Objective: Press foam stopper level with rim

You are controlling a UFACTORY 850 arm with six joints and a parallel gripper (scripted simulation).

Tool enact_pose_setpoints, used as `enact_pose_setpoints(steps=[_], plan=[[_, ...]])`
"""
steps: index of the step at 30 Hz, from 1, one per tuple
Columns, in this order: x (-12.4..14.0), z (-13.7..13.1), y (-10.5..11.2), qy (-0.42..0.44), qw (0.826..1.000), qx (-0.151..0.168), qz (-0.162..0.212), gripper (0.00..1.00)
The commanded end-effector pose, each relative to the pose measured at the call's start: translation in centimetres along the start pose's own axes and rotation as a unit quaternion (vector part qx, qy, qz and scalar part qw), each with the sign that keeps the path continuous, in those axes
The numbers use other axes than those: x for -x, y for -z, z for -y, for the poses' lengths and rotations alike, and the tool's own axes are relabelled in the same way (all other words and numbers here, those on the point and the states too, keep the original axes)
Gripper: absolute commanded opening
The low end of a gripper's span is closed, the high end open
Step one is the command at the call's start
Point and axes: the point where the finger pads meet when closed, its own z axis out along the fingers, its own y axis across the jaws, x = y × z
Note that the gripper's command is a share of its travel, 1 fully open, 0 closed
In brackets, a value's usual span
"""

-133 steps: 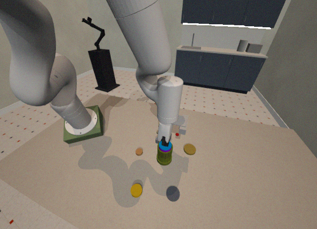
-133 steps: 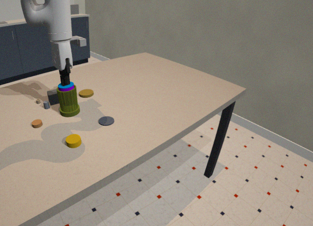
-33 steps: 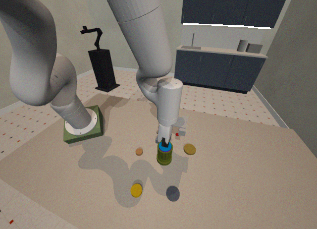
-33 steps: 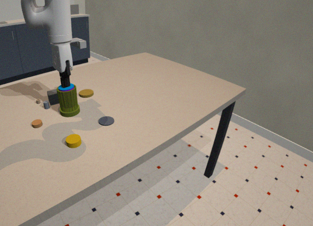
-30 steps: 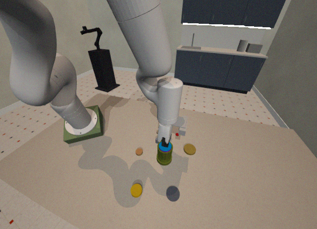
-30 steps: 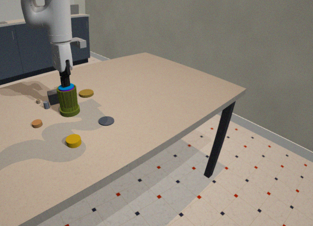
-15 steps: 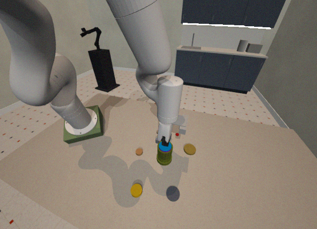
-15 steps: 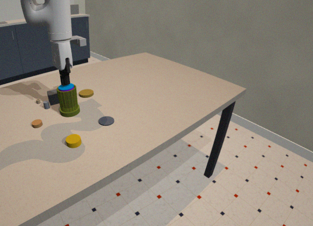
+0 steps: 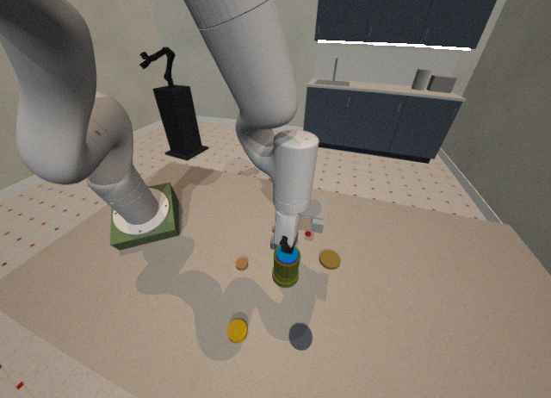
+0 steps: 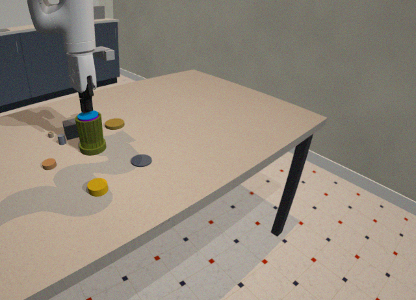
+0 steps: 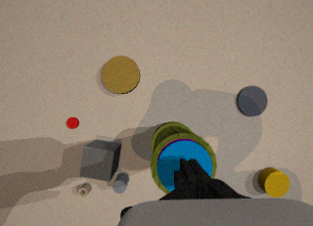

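Blue foam stopper pokes just above the ribbed green jar, purple band showing. Gripper pinched closed, holding nothing, fingertips on the stopper's top.

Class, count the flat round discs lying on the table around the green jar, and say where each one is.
5: an olive disc behind-right of the jar, a grey disc front-right, a yellow disc in front, a small orange disc to its left, a small red disc behind it near the dark block. None seem hidden.
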Motion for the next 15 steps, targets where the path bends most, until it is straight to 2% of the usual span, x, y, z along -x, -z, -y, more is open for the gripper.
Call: enact_pose_setpoints(steps=[1, 15], plan=[[-0.1, 0.0, 0.1, 0.0, 1.0, 0.0, -0.001, 0.0], [-0.1, 0.0, 2.6, 0.0, 1.0, 0.0, -0.001, 0.0]])
